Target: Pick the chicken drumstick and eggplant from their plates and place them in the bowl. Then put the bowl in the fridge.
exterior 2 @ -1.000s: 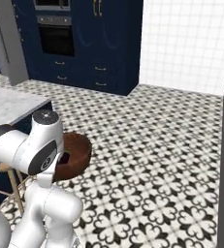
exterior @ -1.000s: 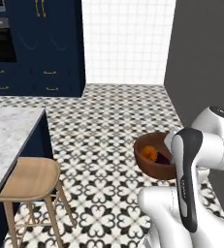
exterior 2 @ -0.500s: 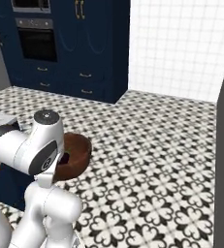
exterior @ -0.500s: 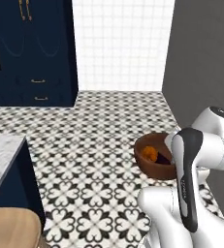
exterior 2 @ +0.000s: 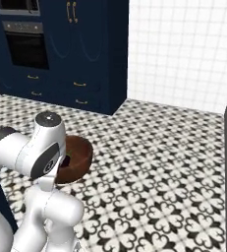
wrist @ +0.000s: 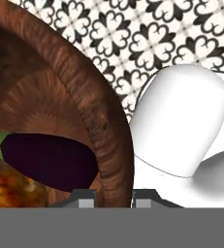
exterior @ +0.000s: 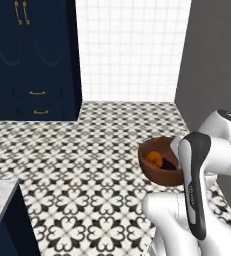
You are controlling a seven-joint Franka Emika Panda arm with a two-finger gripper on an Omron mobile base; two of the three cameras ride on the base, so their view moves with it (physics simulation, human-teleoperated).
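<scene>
Both foods, eggplant (wrist: 48, 162) and chicken drumstick (wrist: 9, 191), lie inside the bowl (wrist: 101, 126). The tool (wrist: 114, 197) is clamped on its rim, above the floor. Risk: a one-sided rim grip may tilt and spill.

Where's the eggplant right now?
The eggplant lies inside the bowl, beside the chicken drumstick, and the robot's fingers pinch the bowl's rim, holding it above the patterned floor.
</scene>
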